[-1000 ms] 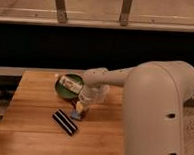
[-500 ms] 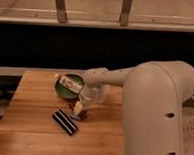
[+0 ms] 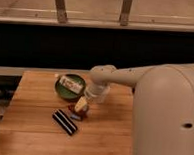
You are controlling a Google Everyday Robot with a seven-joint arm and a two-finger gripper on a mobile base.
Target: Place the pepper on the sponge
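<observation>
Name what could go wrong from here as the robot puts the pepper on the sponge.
The gripper sits low between the green bowl and the striped block, so it may nudge either. The sponge shows only as a small sliver beside it; the pepper could land off it and roll.

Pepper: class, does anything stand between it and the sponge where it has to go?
Nothing visible does. The pepper is on the table, close beside the sponge. The black striped block lies beside the sponge, nearer the camera, and the green bowl sits behind it, both off the path.
</observation>
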